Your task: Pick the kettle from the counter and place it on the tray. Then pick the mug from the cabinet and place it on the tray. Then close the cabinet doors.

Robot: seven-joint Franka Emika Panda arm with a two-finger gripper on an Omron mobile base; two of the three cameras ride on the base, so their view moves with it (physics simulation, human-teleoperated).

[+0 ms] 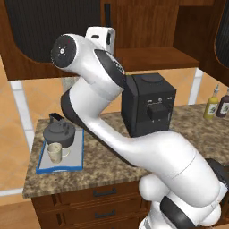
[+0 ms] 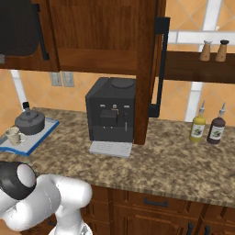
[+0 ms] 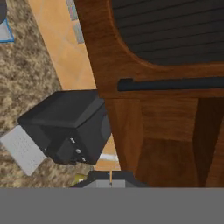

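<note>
The tool [image 3: 111,178] is clenched, holding nothing, raised near a door [image 3: 166,48] with its bar handle [image 3: 170,83]. Kettle [image 1: 58,132] and mug [image 1: 57,152] already sit on the tray [image 1: 78,152] at the table's [image 1: 116,165] left end, so shutting the cabinet doors remains; the next push should swing the panel inward. The right base view adds two bottles [image 2: 207,128] beside the coffee machine [image 2: 111,110].

Black coffee machine [image 2: 111,110] upright, grey drip grate at its foot; yellow bottle [image 2: 198,125] beside dark bottle [image 2: 217,128]; two shakers [image 2: 214,51] on wall shelf.
</note>
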